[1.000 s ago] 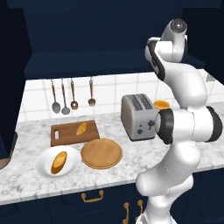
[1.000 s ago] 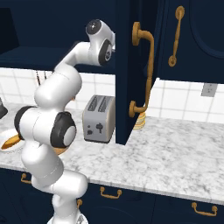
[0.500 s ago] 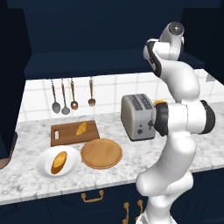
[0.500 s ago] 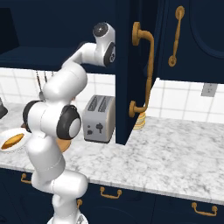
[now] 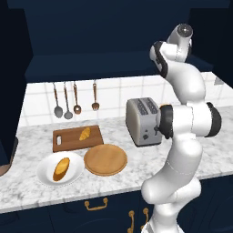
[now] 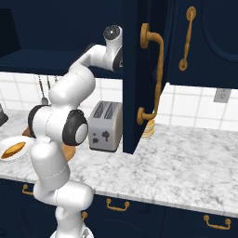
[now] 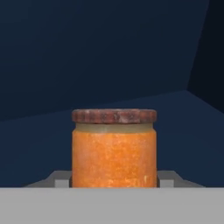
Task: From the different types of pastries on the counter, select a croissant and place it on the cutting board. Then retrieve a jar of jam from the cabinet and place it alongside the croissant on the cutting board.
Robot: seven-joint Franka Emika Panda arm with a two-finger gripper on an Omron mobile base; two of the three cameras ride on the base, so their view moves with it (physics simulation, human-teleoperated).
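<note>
The cabinet (image 5: 113, 50) spans the wall above the counter (image 5: 136, 168), dark navy with a wide shelf, and in the right base view one of its doors (image 6: 139, 74) stands open edge-on, a gold handle (image 6: 155, 74) on it. The white arm (image 5: 186, 136) rises from the floor in front of the drawers, bends at a dark elbow level with the toaster (image 5: 143, 120), then climbs and folds forward at the top so that its wrist reaches into the cabinet behind that open door.

On the counter, the cutting board (image 5: 75, 139) lies below the hanging utensils (image 5: 75, 100) with the croissant (image 5: 84, 133) resting on its right half. Just in front of it sit a round wooden plate (image 5: 105, 159) and a white plate (image 5: 48, 175) carrying the oblong loaf (image 5: 61, 168). A striped yellow-orange bowl peeks out beyond the door's lower edge.

From the hand camera, the jar of jam (image 7: 113, 151) stands upright on the cabinet shelf, right between the gripper (image 7: 113, 179) tips, which are pinched against its two sides
</note>
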